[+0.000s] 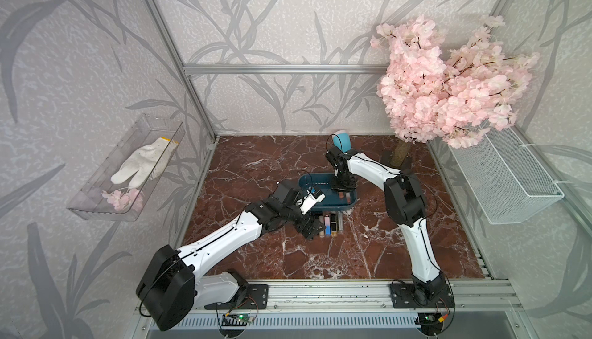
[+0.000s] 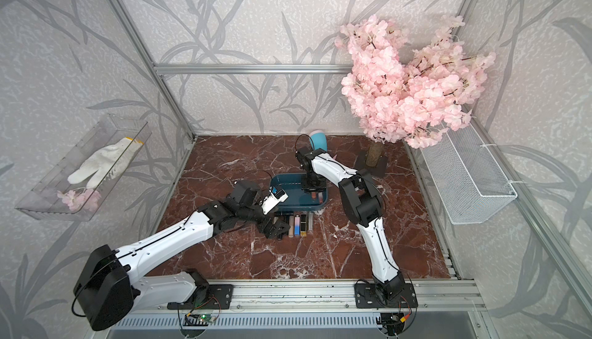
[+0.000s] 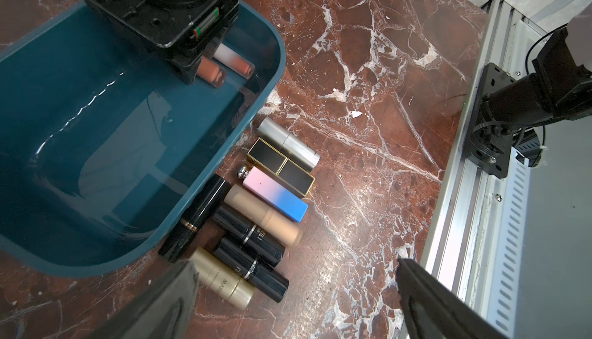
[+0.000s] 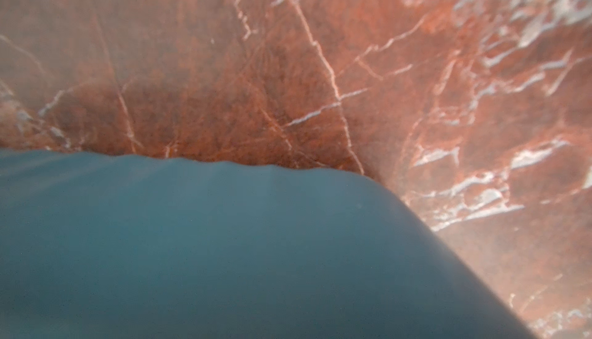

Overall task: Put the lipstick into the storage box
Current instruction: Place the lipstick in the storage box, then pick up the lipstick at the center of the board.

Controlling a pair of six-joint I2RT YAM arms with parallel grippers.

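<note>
Left gripper (image 3: 296, 262): jaws spread wide, holding nothing, beside row of lipsticks (image 3: 275, 193) on marble tabletop (image 3: 384, 97), just outside storage box (image 3: 96, 148). Right gripper (image 1: 343, 189): lowered into box, grip cannot be told; peach lipstick (image 3: 209, 73) and pink-white lipstick (image 3: 232, 60) lie on box floor directly beneath it.

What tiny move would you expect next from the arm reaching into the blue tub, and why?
Probably the right gripper should lift straight up out of the storage box: the peach lipstick beneath it seems to lie on the box floor beside a pale pink lipstick, and a row of lipsticks waits outside.
</note>
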